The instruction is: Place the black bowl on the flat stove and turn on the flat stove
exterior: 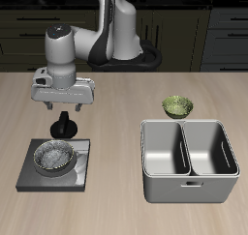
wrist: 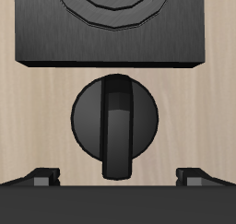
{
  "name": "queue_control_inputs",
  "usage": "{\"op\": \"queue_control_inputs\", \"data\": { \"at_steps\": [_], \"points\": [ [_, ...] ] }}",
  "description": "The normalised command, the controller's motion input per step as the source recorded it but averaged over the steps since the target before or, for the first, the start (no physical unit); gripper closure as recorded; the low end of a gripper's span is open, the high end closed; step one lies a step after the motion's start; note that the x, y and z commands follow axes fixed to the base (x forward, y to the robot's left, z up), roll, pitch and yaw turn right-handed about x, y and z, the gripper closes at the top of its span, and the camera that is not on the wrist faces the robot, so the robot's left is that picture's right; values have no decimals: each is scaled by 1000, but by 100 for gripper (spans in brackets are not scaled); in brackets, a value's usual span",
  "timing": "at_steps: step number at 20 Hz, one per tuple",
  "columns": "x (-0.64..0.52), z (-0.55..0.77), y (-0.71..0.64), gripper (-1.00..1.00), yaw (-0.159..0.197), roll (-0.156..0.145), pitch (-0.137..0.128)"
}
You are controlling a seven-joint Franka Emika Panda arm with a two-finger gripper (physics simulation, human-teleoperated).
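grey two-compartment caddy (exterior: 189, 161) is seen at the near edge | flat stove (exterior: 29, 171) is placed beside it | black bowl (exterior: 54, 158) is set on the stove | gripper (exterior: 65, 111) is held above the stove's knob (wrist: 114, 124), fingers (wrist: 41, 179) spread, nothing pinched | green bowl (exterior: 177, 106) is set farther back

We take this for a kitchen: a pale wooden counter (exterior: 116, 103) carries a flat stove (exterior: 56, 164) with a round knob (exterior: 64, 128), a grey two-part basin (exterior: 188, 160) and a green bowl (exterior: 177, 106), with dark cabinets (exterior: 208, 36) behind.
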Motion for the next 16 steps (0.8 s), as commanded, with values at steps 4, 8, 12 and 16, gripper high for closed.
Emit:
{"op": "queue_control_inputs", "data": {
  "at_steps": [4,8,12,16],
  "points": [
    [89,-137,-64,-100,-31,-15,-6],
    [56,-237,72,-100,-18,15,37],
    [84,-264,77,-100,-21,-8,42],
    [63,-326,63,-100,-47,1,44]
  ]
}}
